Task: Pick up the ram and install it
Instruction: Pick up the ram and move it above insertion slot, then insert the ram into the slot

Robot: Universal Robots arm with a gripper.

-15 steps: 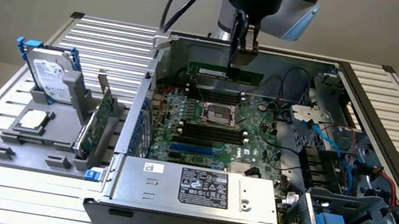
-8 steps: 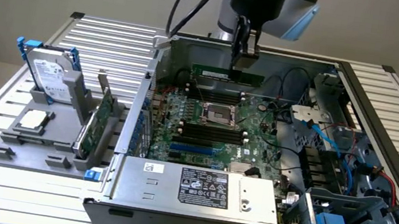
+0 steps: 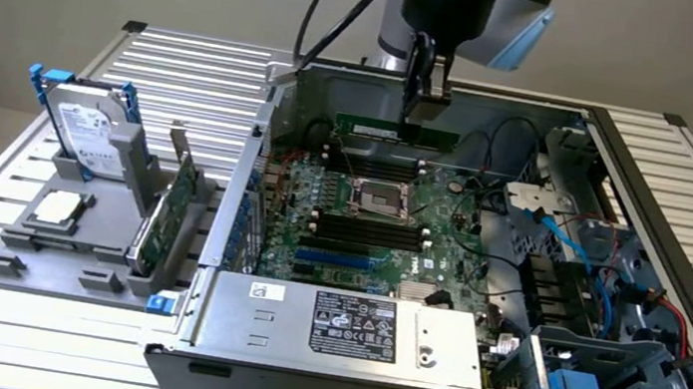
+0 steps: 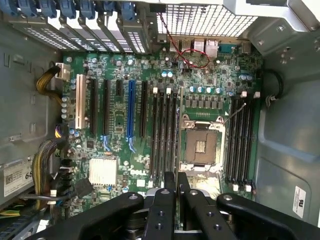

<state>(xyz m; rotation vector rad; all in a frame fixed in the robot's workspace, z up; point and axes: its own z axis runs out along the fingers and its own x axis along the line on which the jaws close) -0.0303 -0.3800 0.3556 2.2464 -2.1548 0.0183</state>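
One ram (image 3: 375,130) stick hangs in my gripper (image 3: 424,114). The two fingers pinch it tight near its middle. It is up in the air inside the computer case (image 3: 333,92), over the motherboard (image 3: 450,228). The stick lies long and level, running from the exterior view's left to its right. The black slots (image 3: 369,228) on the board run the same way. So I think the stick points the right way, and the slots lie down below it. I cannot tell which slot sits right under it.
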